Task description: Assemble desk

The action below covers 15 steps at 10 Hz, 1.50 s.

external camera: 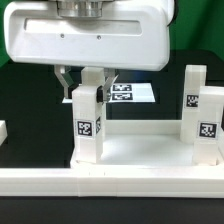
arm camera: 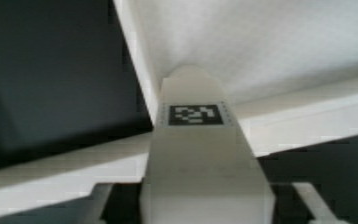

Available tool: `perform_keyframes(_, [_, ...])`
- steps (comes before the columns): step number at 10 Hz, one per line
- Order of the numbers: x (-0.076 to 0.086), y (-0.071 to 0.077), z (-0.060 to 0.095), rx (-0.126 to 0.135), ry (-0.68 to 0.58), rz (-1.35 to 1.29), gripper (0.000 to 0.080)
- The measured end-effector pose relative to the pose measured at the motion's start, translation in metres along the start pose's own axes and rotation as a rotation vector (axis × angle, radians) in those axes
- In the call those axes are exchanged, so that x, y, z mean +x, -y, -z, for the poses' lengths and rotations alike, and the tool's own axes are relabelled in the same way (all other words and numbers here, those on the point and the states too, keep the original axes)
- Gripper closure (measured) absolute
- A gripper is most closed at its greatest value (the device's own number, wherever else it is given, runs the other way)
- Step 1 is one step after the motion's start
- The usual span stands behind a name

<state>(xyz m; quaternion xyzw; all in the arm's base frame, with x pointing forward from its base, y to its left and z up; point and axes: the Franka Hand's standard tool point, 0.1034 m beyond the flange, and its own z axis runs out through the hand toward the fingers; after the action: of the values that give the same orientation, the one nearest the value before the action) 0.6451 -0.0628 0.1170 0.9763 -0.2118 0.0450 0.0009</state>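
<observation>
Pincer clamps upright leg — black-and-white tag, no readable writing.

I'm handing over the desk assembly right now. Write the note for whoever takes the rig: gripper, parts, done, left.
Gripper: closed on a white tagged leg, fingers either side of its top.
Held leg: upright at the tabletop's corner on the exterior view's left. Whether it is fully seated in a socket cannot be told from either view.
Other legs: two more stand upright at the tabletop's end on the exterior view's right.
Marker board: lies flat behind on the table.
Done: four legs appear stood at the tabletop.
Left: probably confirming this leg is fixed, then releasing. A fourth leg is partly visible behind the held one.
</observation>
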Motion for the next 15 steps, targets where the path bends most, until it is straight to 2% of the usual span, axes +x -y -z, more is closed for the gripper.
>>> perform_keyframes(3, [-0.0003,0.0011,-0.0008,0.006,0.003,-0.367,0.0509])
perform_keyframes(10, [-0.0008,0.0026,-0.0012,0.009,0.008,-0.773,0.0509])
perform_keyframes(11, [-0.0007,0.0024,-0.0013,0.009,0.007,-0.75,0.0453])
perform_keyframes(12, [-0.0012,0.0021,-0.0015,0.008,0.009,-0.709,0.0317])
perform_keyframes(13, [-0.0023,0.0017,-0.002,0.004,0.014,-0.668,0.0317])
perform_keyframes(14, [-0.0037,0.0016,-0.0023,0.002,0.021,-0.593,0.0178])
perform_keyframes(15, [-0.0039,0.0022,-0.0021,0.001,0.02,-0.478,0.0178])
